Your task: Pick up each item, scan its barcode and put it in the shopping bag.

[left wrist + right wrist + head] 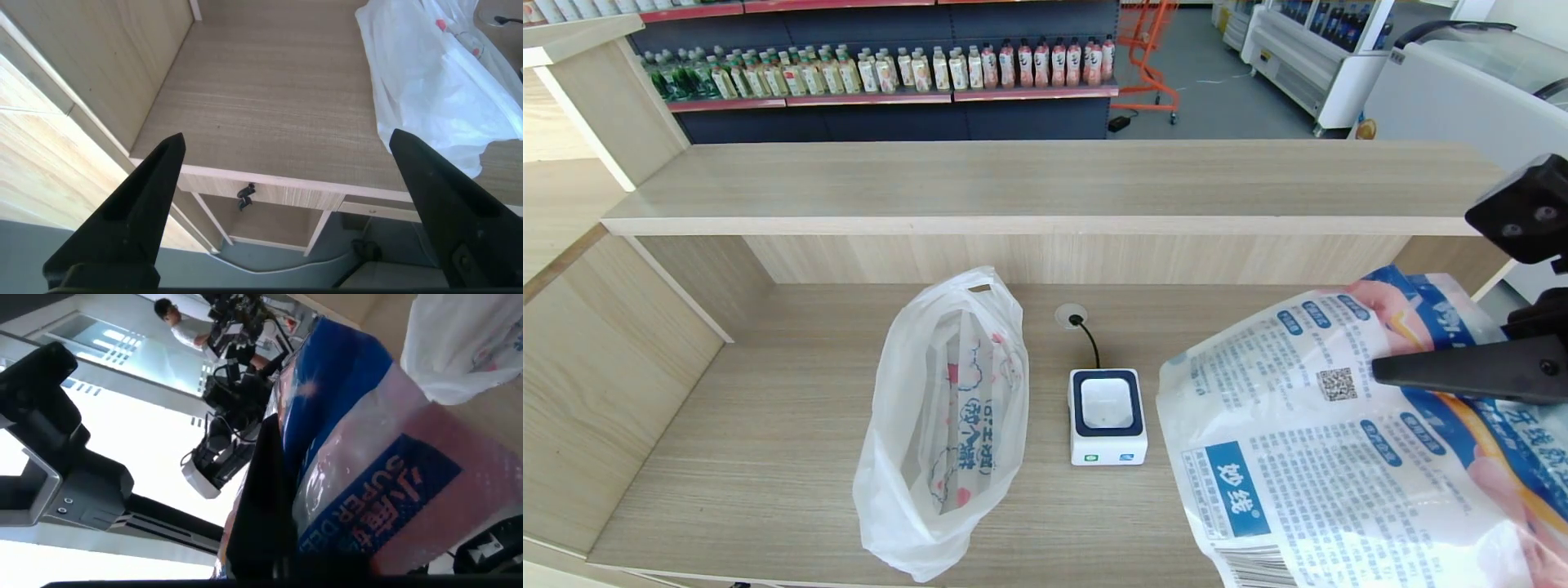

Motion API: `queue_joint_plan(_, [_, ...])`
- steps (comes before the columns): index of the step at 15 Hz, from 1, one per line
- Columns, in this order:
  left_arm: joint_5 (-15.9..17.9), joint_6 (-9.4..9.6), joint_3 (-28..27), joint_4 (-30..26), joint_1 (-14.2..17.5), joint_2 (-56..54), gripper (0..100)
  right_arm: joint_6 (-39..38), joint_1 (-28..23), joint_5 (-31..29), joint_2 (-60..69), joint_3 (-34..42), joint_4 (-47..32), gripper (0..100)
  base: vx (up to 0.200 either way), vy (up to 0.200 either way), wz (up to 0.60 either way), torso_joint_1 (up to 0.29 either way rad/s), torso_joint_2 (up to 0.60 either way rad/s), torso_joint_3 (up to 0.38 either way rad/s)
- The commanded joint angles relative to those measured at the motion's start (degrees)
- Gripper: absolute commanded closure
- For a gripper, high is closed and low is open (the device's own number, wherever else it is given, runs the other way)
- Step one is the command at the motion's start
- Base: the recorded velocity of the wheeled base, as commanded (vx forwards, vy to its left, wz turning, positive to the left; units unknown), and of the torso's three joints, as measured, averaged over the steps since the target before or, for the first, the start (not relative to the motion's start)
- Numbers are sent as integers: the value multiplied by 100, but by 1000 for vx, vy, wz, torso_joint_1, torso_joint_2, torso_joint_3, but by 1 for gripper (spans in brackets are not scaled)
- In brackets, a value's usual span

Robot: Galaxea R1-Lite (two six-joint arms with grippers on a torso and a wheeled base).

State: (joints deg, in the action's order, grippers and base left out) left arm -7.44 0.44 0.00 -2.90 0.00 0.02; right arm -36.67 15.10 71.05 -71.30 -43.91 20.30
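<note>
The packet (1307, 457), a big plastic pack in white, blue and pink, is held up off the counter (768, 425) by the right gripper (1380, 369). The gripper is clamped on it. One black finger lies flat across the printed face near the packet's top right part, and the packet spreads out from it to the left and toward the robot. A small square code (1337, 384) sits just to the left of the fingertip. A striped barcode (1258, 567) is at the packet's low edge, well away from the grip. In the right wrist view the dark finger (261, 498) presses along the side of the packet (384, 457), whose blue and pink face bulges out beside it.

To the left of this gripper and lower, the scanner (1107, 415) stands on the counter, a small white box with a dark-rimmed window facing up. The packet's left edge hangs just beside it. A black cable (1088, 339) runs from the scanner's back to a hole in the counter.

Farther left lies the shopping bag (939, 425), thin white plastic, mouth open upward, with nothing inside it.

The left gripper (288, 139) hangs with its fingers wide apart and nothing between them, above the counter's near edge. The shopping bag (433, 82) is off to its right.
</note>
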Motion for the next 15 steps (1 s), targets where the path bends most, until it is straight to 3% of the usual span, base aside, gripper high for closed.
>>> queue_joint_plan(1, [-3, 0, 0, 0, 0, -2, 0, 2, 1, 6, 20, -12, 1, 100, 0, 0, 0, 0, 0, 0])
queue_joint_plan(15, [-3, 0, 0, 0, 0, -2, 0, -16, 19, 173, -147, -232, 9, 100, 0, 0, 0, 0, 0, 0])
